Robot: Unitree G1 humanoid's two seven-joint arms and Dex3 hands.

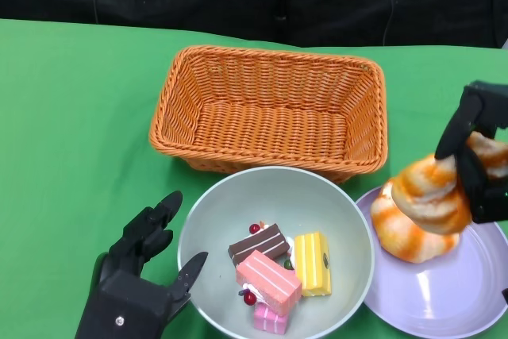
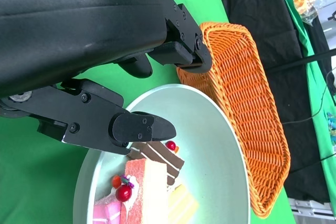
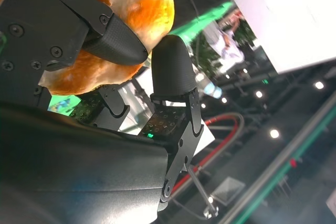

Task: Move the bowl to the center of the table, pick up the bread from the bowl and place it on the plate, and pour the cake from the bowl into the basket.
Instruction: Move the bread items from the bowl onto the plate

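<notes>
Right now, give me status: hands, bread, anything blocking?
Right hand holds bread above the plate. Left hand open beside the bowl, cakes inside. Basket empty; nothing blocking.

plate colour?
Pale lilac plate; the head view shows it best, under the bread.

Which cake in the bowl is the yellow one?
The yellow cake lies on the side of the bowl nearest the plate. The others are a brown cake and two pink ones, all closer to the left hand.
</notes>
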